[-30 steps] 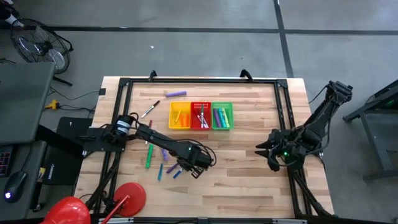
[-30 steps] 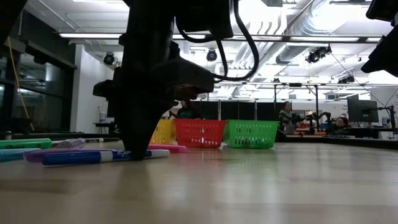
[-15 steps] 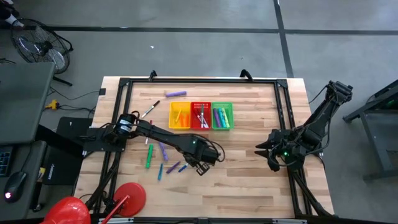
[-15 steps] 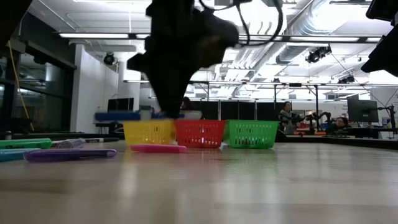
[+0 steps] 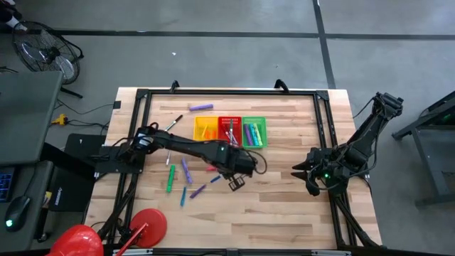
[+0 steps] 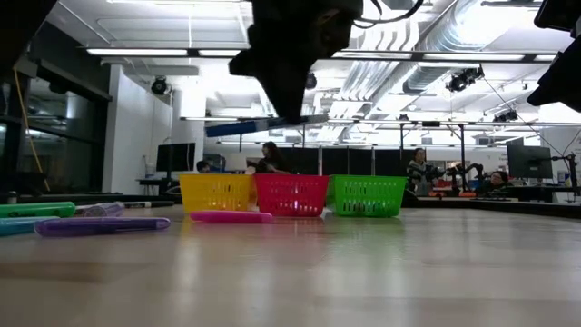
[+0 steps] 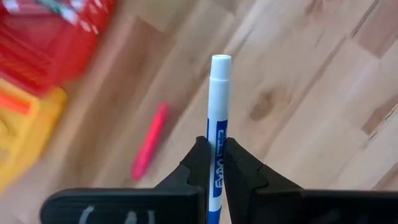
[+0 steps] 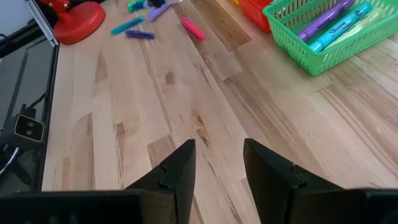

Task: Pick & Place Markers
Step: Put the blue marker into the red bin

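My left gripper (image 5: pixel 237 181) hangs above the table's middle, just near of the baskets, shut on a blue-and-white marker (image 7: pixel 219 106). The low view shows this marker (image 6: pixel 263 124) high over the table. Loose markers lie flat on the wood to the left: a green one (image 5: pixel 170 178), a purple one (image 5: pixel 186 171), blue ones (image 5: pixel 183 196) and a pink one (image 5: pixel 212 168). More markers lie inside the yellow (image 5: pixel 205 132), red (image 5: pixel 229 132) and green (image 5: pixel 254 133) baskets. My right gripper (image 8: pixel 217 162) waits open at the table's right edge. My left gripper pinches the marker's labelled barrel (image 7: pixel 219 163) between its two fingers, with the white end (image 7: pixel 221 65) sticking out past them. The fingers come from above, pointing steeply down, and lie across the marker. The marker is lifted clear of the table and hangs about level.
A purple marker (image 5: pixel 200 107) and a black-and-white one (image 5: pixel 170 126) lie near the far left. A black frame (image 5: pixel 227 92) runs round the table. A red object (image 5: pixel 148 226) sits at the near left corner. Bare wood (image 5: pixel 284 206) lies at the near right.
My left gripper has risen from the heap of loose markers with the blue-and-white marker and gone toward the table's right and the baskets, rolling as it went. The marker, lying on the table a second ago, is now lifted clear.
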Tool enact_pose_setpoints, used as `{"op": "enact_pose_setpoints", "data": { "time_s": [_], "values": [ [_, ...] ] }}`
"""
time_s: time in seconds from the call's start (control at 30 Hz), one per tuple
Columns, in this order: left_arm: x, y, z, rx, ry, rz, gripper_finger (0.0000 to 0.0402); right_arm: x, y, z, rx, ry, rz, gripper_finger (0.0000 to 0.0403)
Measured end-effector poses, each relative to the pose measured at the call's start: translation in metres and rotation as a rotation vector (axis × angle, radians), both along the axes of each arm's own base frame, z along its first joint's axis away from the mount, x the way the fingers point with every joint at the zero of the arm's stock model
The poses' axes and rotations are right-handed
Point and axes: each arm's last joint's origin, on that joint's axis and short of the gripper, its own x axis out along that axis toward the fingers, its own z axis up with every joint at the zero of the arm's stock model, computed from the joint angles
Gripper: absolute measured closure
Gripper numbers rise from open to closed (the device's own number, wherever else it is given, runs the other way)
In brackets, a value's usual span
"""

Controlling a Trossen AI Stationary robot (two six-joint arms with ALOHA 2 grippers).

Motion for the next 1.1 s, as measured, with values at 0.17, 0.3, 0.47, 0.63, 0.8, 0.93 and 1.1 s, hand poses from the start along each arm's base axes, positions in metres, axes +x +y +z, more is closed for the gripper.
{"op": "enact_pose_setpoints", "data": {
  "time_s": [0.17,0.3,0.47,0.63,0.8,0.93,1.1],
  "values": [
    [0.005,0.024,0.006,0.012,-0.018,0.004,0.0384,0.000,0.000,0.000,0.001,0.000,0.000,0.0279],
    [0.007,0.048,0.006,-0.007,-0.024,0.103,0.0385,0.000,0.000,0.000,0.007,-0.001,-0.005,0.0279],
    [0.009,0.074,0.006,-0.027,-0.040,0.221,0.0394,0.000,0.000,0.000,0.010,-0.005,-0.005,0.0279],
    [0.011,0.104,0.007,-0.039,-0.074,0.304,0.0401,0.000,0.000,0.001,0.002,-0.014,-0.015,0.0279],
    [0.010,0.124,0.007,-0.111,-0.073,0.285,0.0401,0.000,0.000,0.001,-0.002,-0.017,-0.019,0.0279],
    [0.010,0.112,0.007,-0.127,-0.062,0.233,0.0401,0.000,-0.001,0.001,-0.009,-0.017,-0.019,0.0279],
    [0.011,0.095,0.008,-0.074,-0.062,0.176,0.0401,0.002,0.000,0.001,0.013,-0.002,-0.005,0.0279]
  ]
}}
